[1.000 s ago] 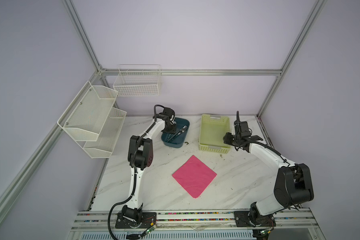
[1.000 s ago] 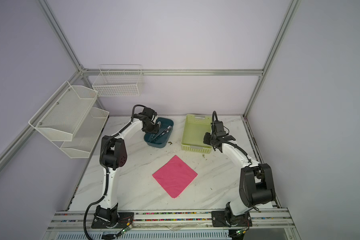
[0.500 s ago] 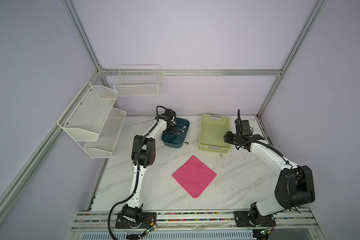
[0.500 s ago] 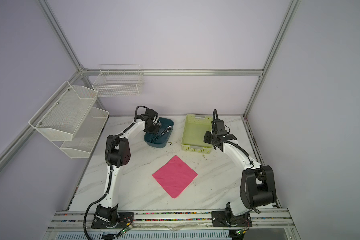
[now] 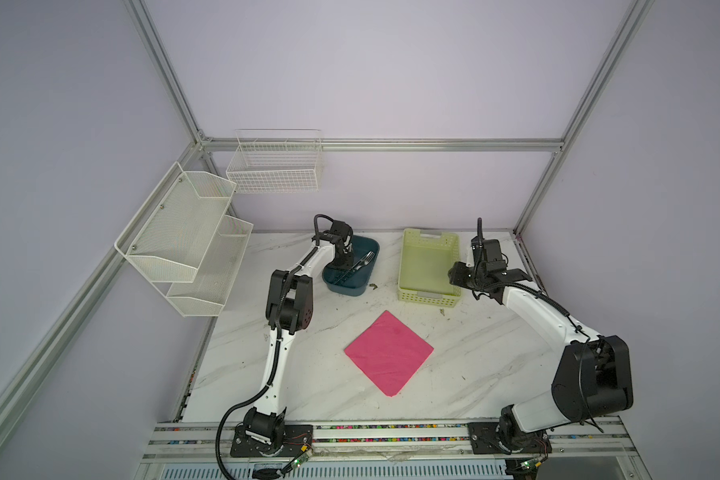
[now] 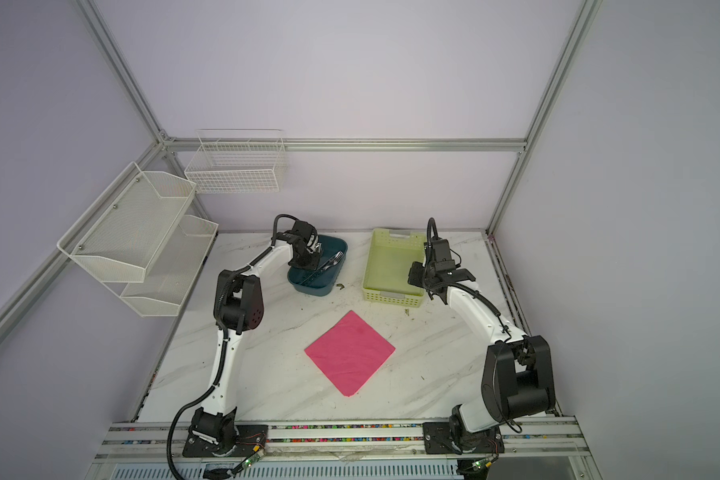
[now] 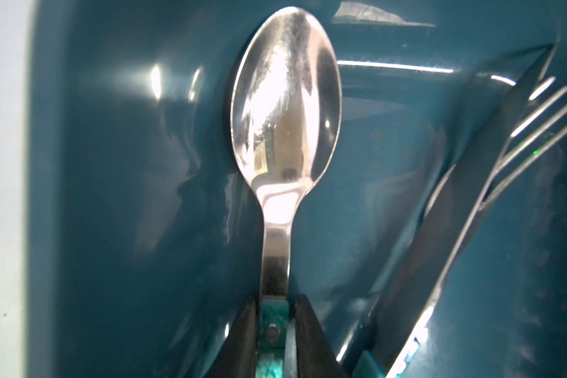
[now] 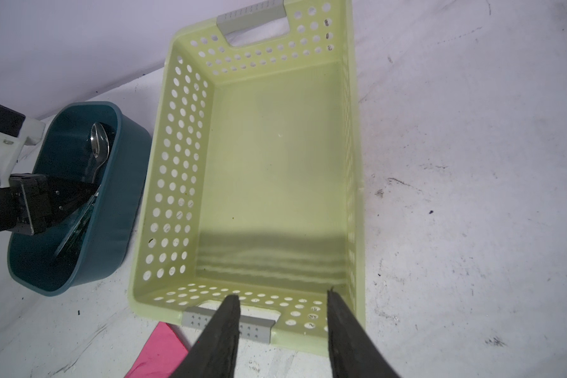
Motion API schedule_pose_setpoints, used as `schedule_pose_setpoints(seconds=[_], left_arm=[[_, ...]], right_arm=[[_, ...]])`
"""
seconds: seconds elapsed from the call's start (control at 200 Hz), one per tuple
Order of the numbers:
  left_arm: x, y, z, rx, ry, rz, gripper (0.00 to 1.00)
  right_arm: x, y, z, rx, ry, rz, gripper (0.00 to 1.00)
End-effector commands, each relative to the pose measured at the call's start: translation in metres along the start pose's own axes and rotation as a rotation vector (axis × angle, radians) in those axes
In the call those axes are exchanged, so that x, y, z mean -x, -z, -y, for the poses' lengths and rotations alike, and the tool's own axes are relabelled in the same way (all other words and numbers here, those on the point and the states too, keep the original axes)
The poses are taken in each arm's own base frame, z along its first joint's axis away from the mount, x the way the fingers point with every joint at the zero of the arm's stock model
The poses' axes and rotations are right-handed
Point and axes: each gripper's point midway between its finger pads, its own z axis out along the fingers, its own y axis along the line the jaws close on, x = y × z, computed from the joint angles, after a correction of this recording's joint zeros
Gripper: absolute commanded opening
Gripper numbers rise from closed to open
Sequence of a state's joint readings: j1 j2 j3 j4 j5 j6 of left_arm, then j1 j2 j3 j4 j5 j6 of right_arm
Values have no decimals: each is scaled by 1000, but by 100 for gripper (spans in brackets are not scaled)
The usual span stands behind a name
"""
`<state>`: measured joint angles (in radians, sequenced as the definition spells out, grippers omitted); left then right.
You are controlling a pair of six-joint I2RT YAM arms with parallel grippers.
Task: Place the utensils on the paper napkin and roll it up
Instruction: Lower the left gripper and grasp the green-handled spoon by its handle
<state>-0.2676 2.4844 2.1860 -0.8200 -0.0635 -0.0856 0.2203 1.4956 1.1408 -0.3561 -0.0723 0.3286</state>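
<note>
Deep in the dark teal oval plastic tub (image 5: 344,287) at the back of the white marble counter (image 5: 483,353), the left tool (image 7: 274,299) sits pinched narrow across a silver-bowled, teal-handled spoon (image 7: 285,108). Its black fingers (image 7: 243,330) appear to touch both edges of the handle just below the shiny neck. A hold there probably keeps the bowl level for lifting over the tub wall.

The matching steel-bladed knife (image 7: 465,203) and four-tined fork (image 7: 488,196) lie overlapped against the tub's other side, apart from the spoon. That spacing likely explains why the spoon is taken first.

The bright pink square paper napkin (image 5: 389,353) lies flat mid-counter, turned like a diamond, well apart from the tub and with nothing on it. One corner points toward the arm bases, which should suit rolling from a corner.

The right tool (image 8: 282,296) hangs with its jaws apart, holding nothing, above the near rim of the pale green perforated plastic basket (image 8: 177,163). There it seems to be waiting clear of the left arm's path. The task looks barely begun.
</note>
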Motion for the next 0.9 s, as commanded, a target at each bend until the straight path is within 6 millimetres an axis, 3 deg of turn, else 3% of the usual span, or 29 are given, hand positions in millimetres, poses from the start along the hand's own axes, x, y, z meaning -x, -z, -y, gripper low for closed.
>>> schedule_pose_setpoints(seconds=[0.0,0.365,0.895], left_arm=[[21,11,-8,33,6,59,20],[1,15,-31,134,99,21,13],[-27,33,-26,111,197,-11,7]], right_arm=[[3,12,0,5,-7,11,46],[2,12,-2,13,-8,8,46],[1,18,-5,34,-7,8,46]])
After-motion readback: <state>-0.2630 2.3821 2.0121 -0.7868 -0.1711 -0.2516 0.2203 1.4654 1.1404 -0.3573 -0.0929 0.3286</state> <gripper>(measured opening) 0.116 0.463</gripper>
